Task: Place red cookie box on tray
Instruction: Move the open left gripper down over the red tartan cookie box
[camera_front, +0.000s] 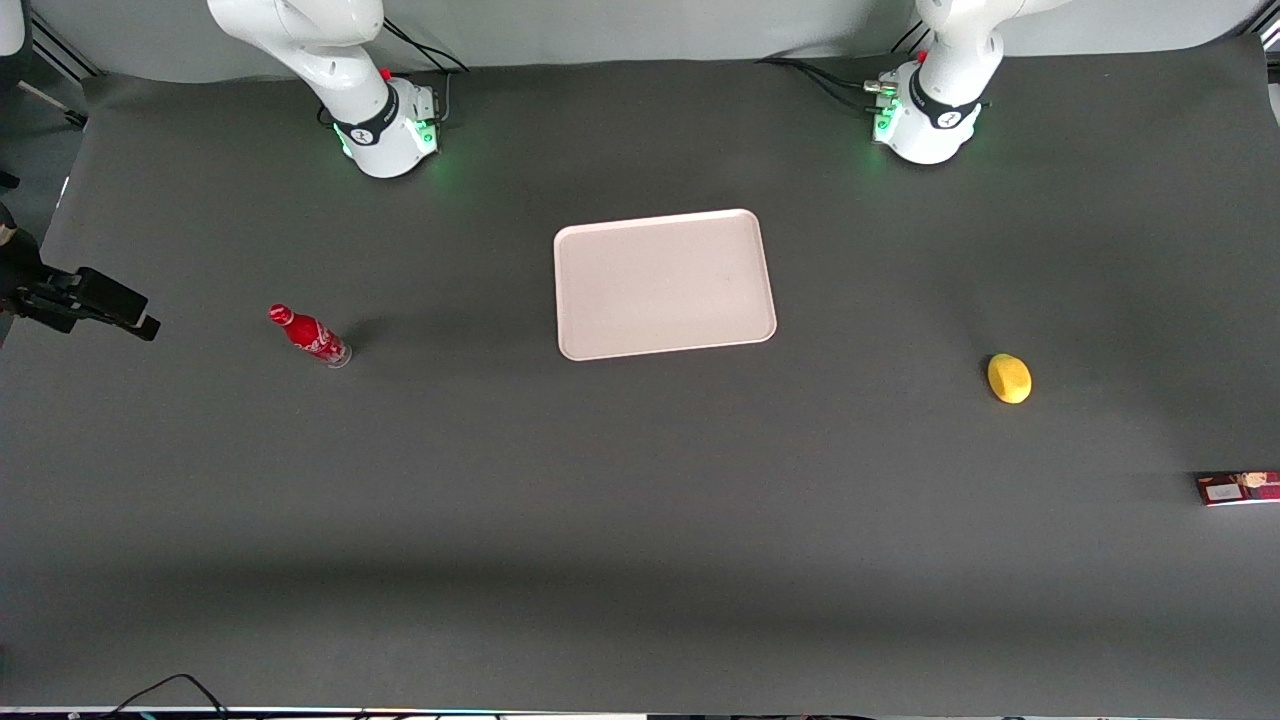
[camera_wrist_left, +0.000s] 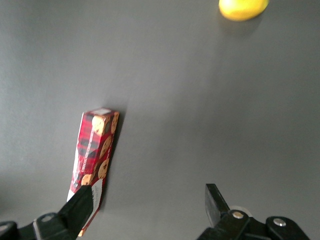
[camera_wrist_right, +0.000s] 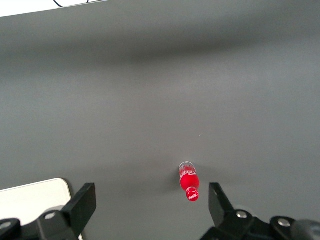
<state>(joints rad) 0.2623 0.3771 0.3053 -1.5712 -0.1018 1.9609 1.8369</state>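
One wrist view shows gripper (camera_wrist_left: 145, 205) open above red cookie box (camera_wrist_left: 93, 160); front view crops box.

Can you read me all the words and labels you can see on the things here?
Red soda bottle: white script, too small to read.
Red cookie box: white label patch, print too blurred to read.
Tray and lemon: no writing.
Gripper: no writing; it hangs above the table beside the box, jaws open.

— What sort of place is this?
— A robotics lab: two white arm bases (camera_front: 390, 125) bolted at one edge of a table (camera_front: 640, 520) covered in dark grey cloth.
— Anything else?
— Black cables (camera_front: 160, 690) trail at the edge nearest the front camera.
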